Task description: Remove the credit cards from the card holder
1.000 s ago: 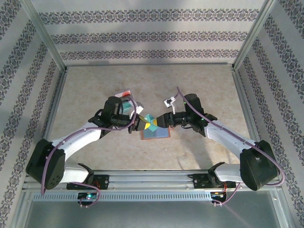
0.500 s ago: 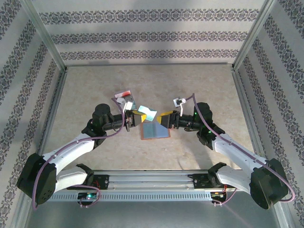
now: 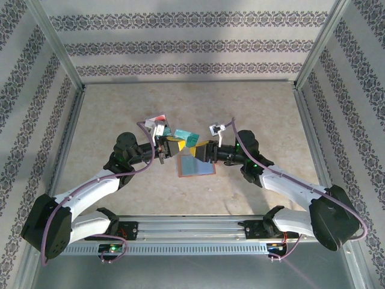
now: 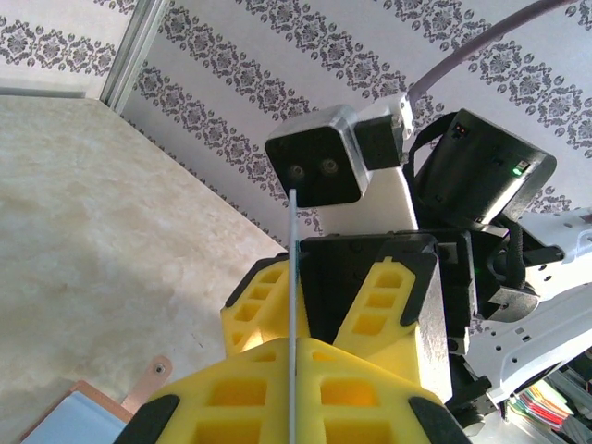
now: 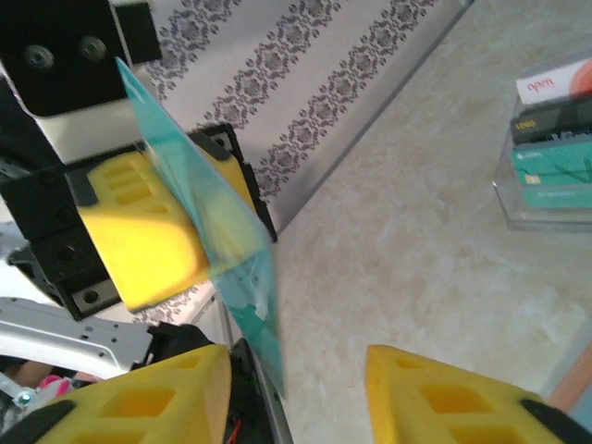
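**Teal card held up between two claws**

The left gripper [image 3: 170, 146] is clenched on one teal card [image 5: 199, 213], holding it clear of the table, probably for a hand-over. The right gripper [image 5: 296, 388] brackets it, jaws apart. Seen from above, one card holder [image 3: 195, 165] lies open at the card's 6 o'clock. One three-card stack [image 5: 555, 139] sits at 10 o'clock.

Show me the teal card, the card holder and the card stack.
Teal card [image 5: 236, 268], right wrist view, middle of its face.
Card holder [image 3: 197, 165], top view, grey-blue inside.
Card stack [image 5: 550, 148], right wrist view, front side.
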Tool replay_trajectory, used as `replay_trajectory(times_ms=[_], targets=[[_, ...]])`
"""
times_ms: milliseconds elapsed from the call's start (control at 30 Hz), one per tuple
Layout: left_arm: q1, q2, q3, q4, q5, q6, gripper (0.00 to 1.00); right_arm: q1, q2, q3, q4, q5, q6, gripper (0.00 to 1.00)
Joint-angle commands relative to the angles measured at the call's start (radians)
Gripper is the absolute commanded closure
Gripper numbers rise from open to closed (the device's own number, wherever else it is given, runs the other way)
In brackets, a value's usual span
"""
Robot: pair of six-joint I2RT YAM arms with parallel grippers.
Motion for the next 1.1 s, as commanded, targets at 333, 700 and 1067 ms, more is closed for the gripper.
replay_trajectory(times_ms=[333, 700, 1067], targets=[[0.006, 0.006, -0.009, 0.089, 0.019, -0.045, 0.99, 0.015, 0.007, 0.038, 0.119, -0.050, 0.013, 0.90], [0.046, -0.095, 0.104, -0.298, 0.023, 0.193, 0.42, 0.010, -0.044, 0.063, -0.100, -0.062, -0.101, 0.98], [0.054, -0.010, 0.561, -1.260, -0.033, 0.847, 0.29, 0.026, -0.061, 0.158, -0.437, -0.131, -0.279, 0.97]])
